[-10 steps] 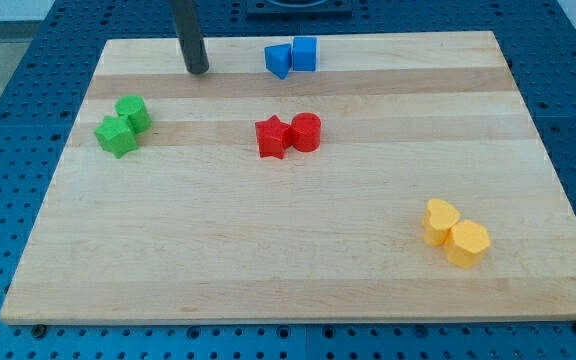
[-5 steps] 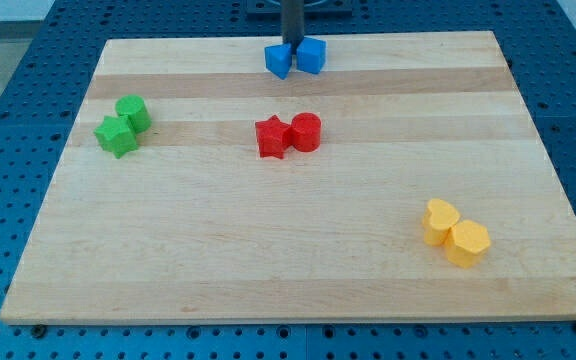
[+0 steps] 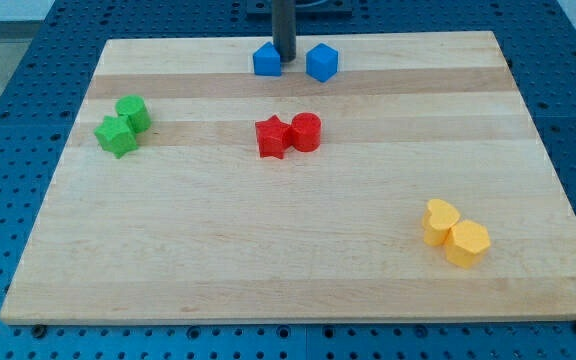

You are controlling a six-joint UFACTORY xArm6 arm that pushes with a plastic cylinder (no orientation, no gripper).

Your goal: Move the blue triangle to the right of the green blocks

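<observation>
My rod [image 3: 284, 25] runs off the top edge of the frame, so I see only its lower stretch. My tip [image 3: 285, 58] sits between the two blue blocks and hides no part of the left one [image 3: 266, 62], the triangle.

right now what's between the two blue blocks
My tip stands between the blue triangle and the blue cube, against the triangle's right side, in the camera view.
</observation>
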